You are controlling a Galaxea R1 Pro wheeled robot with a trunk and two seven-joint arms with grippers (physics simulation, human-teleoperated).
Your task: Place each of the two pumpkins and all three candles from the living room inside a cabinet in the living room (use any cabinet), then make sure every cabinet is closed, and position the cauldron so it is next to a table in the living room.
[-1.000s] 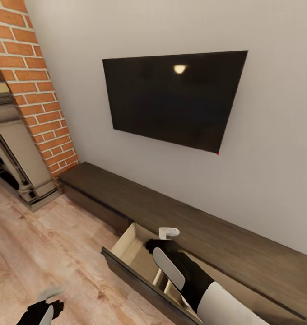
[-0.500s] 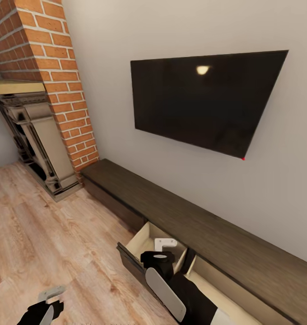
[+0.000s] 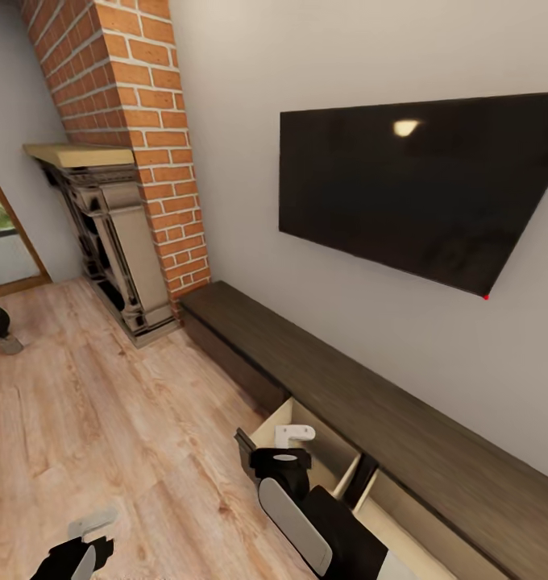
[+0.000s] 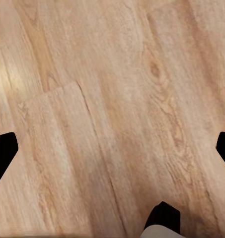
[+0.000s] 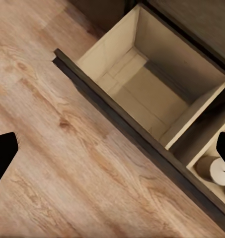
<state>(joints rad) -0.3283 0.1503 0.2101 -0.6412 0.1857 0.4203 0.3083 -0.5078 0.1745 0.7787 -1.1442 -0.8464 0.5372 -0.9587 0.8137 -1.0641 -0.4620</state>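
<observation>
Head view: the cabinet (image 3: 403, 419) runs along the wall under a TV (image 3: 419, 193), its drawer (image 3: 306, 435) open below the right gripper (image 3: 294, 436); the left gripper (image 3: 93, 524) hangs over floor (image 3: 105, 419). Left wrist view: jaws wide over bare planks. Right wrist view: jaws wide; a candle (image 5: 211, 169) lies in the neighbouring compartment.

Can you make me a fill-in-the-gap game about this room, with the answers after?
1. The drawer of the long dark cabinet stands ____.
2. The chimney above the fireplace is built of red ____.
3. A black ____ hangs on the wall above the cabinet.
4. An off-white candle lies ____ the drawer, in the compartment beside the bare one.

Missing words: open; bricks; television; inside
</observation>
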